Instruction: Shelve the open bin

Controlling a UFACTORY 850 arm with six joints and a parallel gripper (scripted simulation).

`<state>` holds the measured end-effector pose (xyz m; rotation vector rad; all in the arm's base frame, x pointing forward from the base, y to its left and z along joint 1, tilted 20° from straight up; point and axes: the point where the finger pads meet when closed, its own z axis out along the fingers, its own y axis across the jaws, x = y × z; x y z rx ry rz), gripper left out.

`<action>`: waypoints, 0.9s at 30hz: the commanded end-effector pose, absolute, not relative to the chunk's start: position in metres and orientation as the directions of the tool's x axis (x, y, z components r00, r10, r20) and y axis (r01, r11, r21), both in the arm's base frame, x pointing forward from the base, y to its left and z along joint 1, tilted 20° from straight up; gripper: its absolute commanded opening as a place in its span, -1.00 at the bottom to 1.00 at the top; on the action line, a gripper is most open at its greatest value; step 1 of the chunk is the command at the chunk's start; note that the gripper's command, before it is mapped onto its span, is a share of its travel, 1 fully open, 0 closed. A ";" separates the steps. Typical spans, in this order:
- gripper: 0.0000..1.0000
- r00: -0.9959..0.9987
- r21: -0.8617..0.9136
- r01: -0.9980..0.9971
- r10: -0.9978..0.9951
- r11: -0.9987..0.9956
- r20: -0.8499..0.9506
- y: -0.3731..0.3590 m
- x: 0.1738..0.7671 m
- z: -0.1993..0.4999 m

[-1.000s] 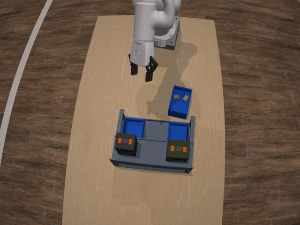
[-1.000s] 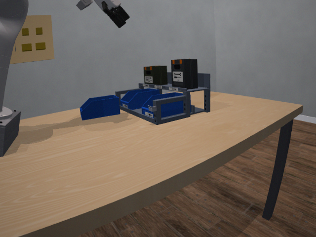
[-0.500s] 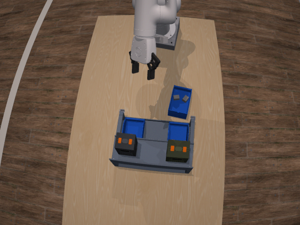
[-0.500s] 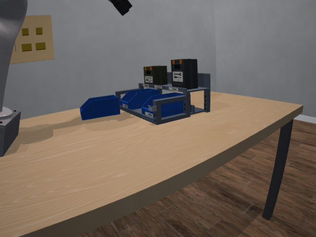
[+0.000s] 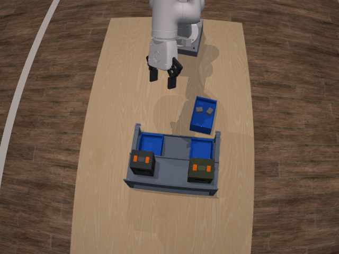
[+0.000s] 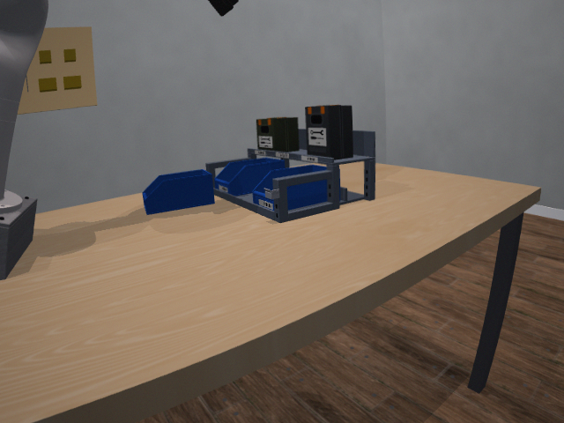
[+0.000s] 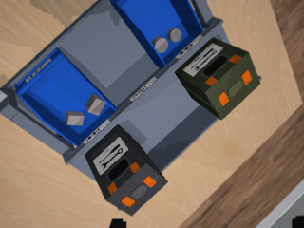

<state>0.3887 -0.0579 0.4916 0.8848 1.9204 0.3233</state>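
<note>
Two parts lie in the loose bin (image 5: 203, 117) (image 6: 181, 192), which rests on the worktop (image 5: 115, 115) (image 6: 282, 273) (image 7: 33, 180), below the end effector (image 5: 162, 79) and toward the shelf (image 5: 171, 169) (image 6: 309, 208) (image 7: 166, 116). Your end effector is released and holds nothing, so nothing of the placing is done; grasping, tilting and pushing remain. Beyond it, the gap (image 5: 176, 147) (image 7: 97, 49) stands open between the seated bins. I judge the board's edge and side walls leave you little room.

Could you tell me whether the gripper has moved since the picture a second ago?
Yes: in the exterior view, the gripper now appears higher above the black box.
</note>
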 end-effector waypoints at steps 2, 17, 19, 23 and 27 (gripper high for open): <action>1.00 -0.266 0.552 0.452 0.697 0.700 -0.665 -0.057 0.389 0.494; 1.00 -0.266 0.553 0.452 0.697 0.700 -0.665 -0.059 0.389 0.484; 1.00 -0.266 0.553 0.452 0.697 0.700 -0.665 -0.059 0.389 0.484; 1.00 -0.266 0.553 0.452 0.697 0.700 -0.665 -0.059 0.389 0.484; 1.00 -0.268 0.553 0.451 0.697 0.700 -0.665 -0.060 0.388 0.481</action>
